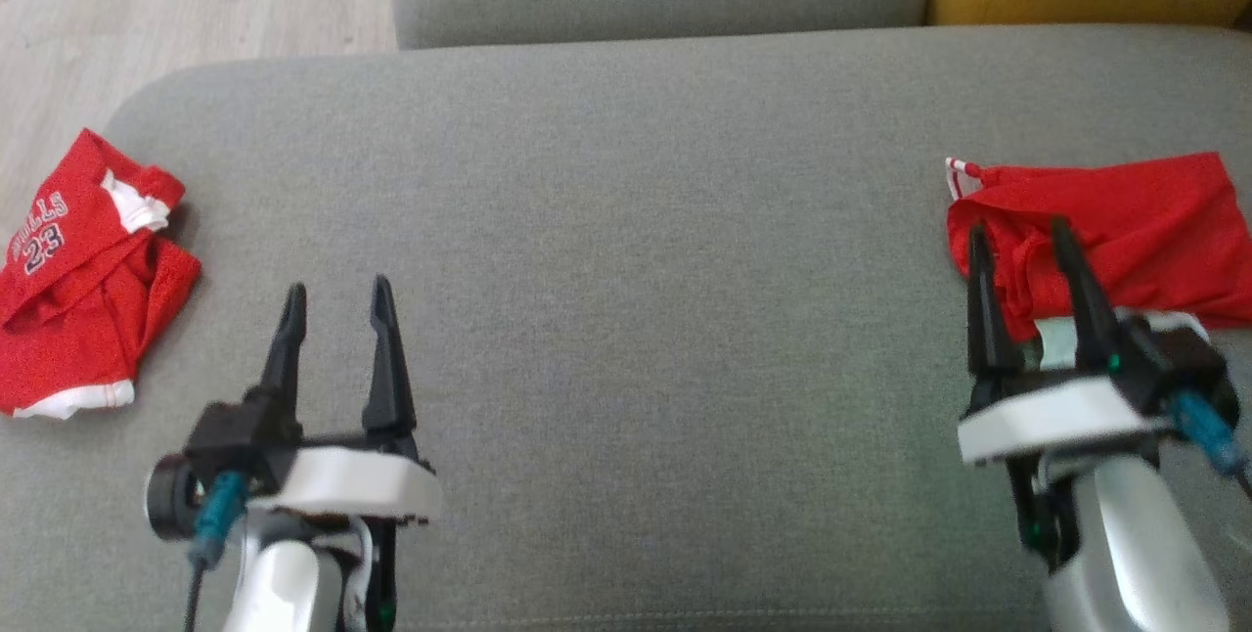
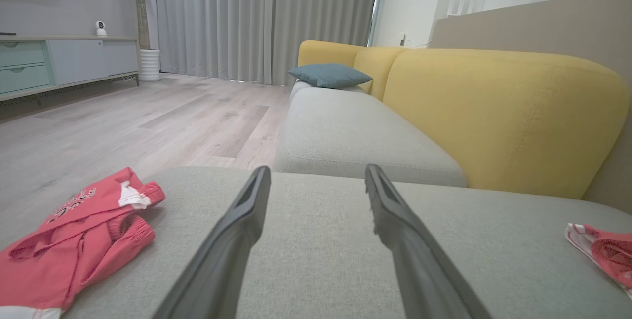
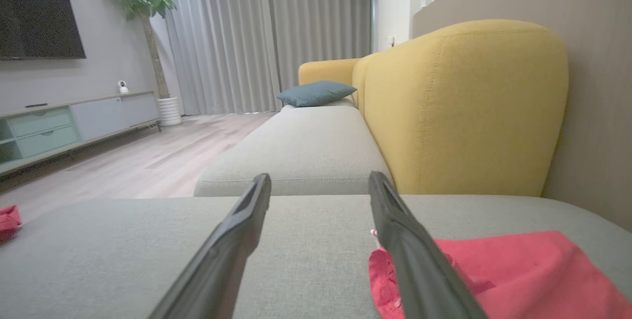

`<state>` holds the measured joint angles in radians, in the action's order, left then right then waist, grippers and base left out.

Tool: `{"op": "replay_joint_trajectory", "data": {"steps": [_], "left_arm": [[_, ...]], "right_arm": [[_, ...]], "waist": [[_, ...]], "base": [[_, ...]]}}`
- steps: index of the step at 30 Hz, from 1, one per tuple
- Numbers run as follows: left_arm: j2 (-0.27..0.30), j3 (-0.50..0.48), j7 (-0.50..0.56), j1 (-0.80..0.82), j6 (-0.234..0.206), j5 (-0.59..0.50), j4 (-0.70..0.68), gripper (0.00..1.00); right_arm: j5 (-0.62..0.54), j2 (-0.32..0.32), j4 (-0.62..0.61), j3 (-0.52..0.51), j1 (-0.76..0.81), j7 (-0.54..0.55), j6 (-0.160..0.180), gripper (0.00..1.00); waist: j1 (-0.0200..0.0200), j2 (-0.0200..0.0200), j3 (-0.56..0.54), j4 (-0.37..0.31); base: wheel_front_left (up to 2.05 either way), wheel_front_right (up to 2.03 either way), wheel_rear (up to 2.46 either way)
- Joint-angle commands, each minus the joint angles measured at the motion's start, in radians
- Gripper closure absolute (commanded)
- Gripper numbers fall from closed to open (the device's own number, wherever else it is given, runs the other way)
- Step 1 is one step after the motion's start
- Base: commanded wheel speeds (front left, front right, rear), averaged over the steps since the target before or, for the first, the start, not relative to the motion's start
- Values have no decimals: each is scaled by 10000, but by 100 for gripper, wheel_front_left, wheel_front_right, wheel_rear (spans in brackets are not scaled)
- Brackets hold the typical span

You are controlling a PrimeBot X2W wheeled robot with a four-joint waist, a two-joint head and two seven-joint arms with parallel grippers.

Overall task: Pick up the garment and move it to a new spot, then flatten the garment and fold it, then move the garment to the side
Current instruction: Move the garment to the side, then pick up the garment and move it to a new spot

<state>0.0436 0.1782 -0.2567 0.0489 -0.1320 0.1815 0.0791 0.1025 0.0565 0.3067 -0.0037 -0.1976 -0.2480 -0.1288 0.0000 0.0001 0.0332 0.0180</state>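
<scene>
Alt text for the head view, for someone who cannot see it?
Two open grippers over a grey sofa seat: the left gripper near a crumpled red jersey at the left edge, the right gripper over the corner of a red garment at the right.

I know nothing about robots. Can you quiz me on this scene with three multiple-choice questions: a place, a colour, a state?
1. Where does the numbered jersey lie on the grey cushion?
A. at its left end
B. in its middle
C. on the floor

2. What colour is the sofa backrest?
A. blue
B. yellow
C. white

3. How does the left gripper stand?
A. shut on cloth
B. shut, empty
C. open, holding nothing

Answers:
1 A, it lies by the left edge in the head view.
2 B, both wrist views show it yellow.
3 C, bare cushion shows between its fingers.
</scene>
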Motion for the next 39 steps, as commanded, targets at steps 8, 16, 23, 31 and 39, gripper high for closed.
{"op": "replay_joint_trajectory", "data": {"steps": [8,16,23,31,39], "left_arm": [[66,-34,-51,7,-132,-79,-278,0],[66,34,-51,-100,-136,-182,-304,0],[66,43,-51,-50,-147,-165,-309,0],[66,20,-51,85,-139,-126,-316,0],[66,-144,-51,279,-155,-80,-338,0]], "right_arm": [[402,-60,-1290,232,998,-133,-19,0],[545,-61,-1538,143,1393,-136,-19,0],[697,-62,-1521,118,1385,-136,-19,0],[691,-62,-1519,282,1385,-137,-19,0],[486,-62,-1465,572,1380,-137,-19,0]], "waist": [[0,-1,-82,-87],[0,-1,-93,-135],[0,-1,-90,-111],[0,-1,68,304],[0,-1,195,1455]], "base": [[0,0,0],[0,0,0],[0,0,0],[0,0,0],[0,0,0]]}}
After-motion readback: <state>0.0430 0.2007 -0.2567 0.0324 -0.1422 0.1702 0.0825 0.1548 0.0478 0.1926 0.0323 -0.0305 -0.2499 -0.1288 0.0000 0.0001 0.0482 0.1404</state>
